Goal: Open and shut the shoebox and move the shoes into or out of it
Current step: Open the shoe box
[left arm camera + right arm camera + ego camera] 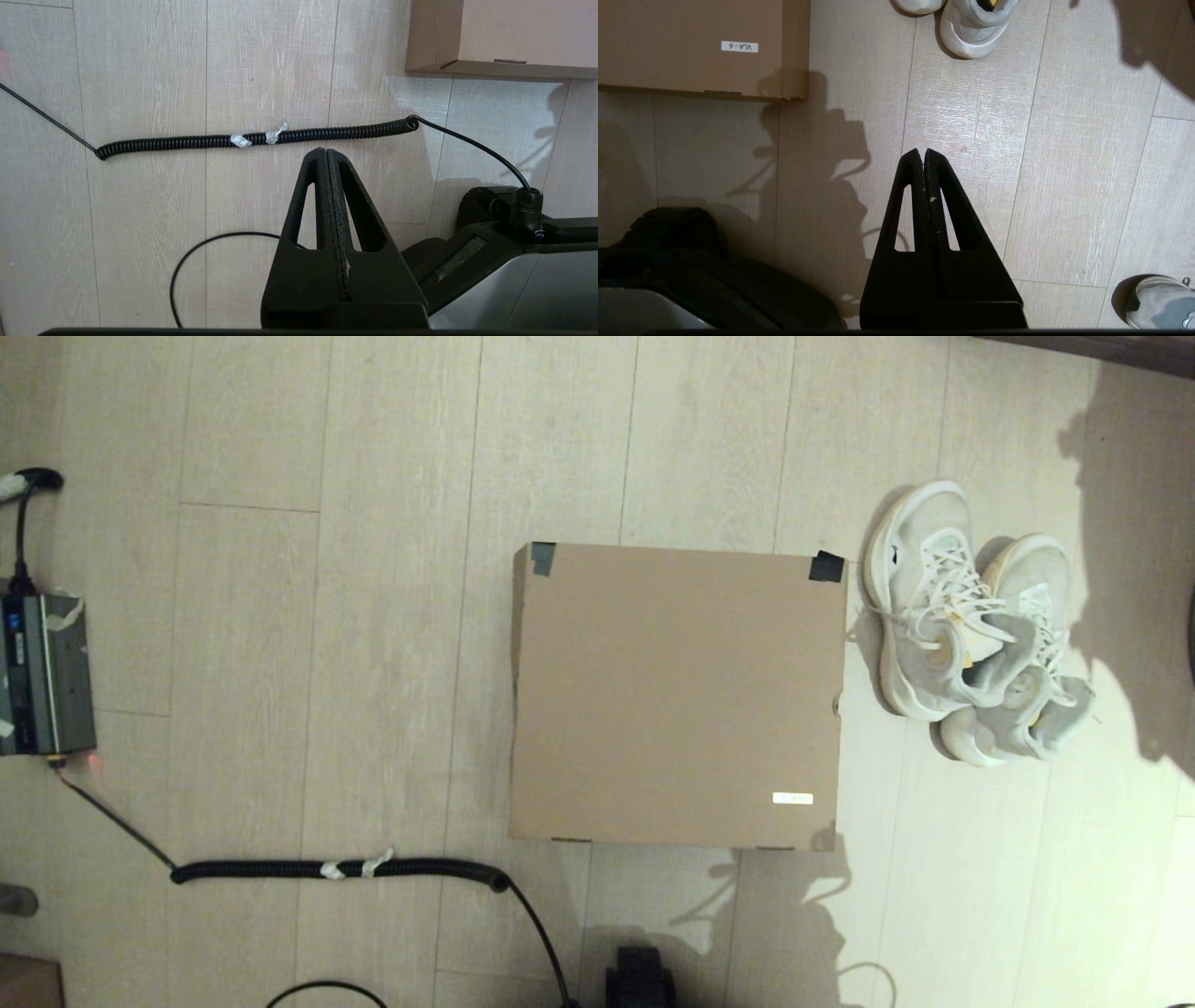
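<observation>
A closed brown cardboard shoebox (pixel 674 695) lies flat on the pale plank floor (pixel 327 663), lid up, at the centre of the head view. A small white label (pixel 793 798) near the lid's front right corner reads "VLA-6" in the right wrist view; no brand name can be made out on the box. Dark tape (pixel 826 567) covers the lid's 2 far corners. The 2 shoes (pixel 971 625), white and pale grey with white laces and small yellow accents, stand on the floor just beside the box's right edge, the nearer 1 leaning against the other, toes pointing away from the robot.

The left gripper (pixel 326 151) hangs above bare floor near the box's front left corner, its jaws pressed together and holding nothing. The right gripper (pixel 923 152) hangs above open floor in front of the shoes and off the box's front right corner, its jaws likewise together and empty.

A black coiled cable (pixel 341 869), patched with bits of white tape, runs along the floor to the front left of the box, and leads to a grey device (pixel 42 674) at the left edge. Open floor lies on every side of the box except the right, where only a narrow strip separates it from the shoes. Another grey shoe (pixel 1155 302) shows at a corner of the right wrist view.
</observation>
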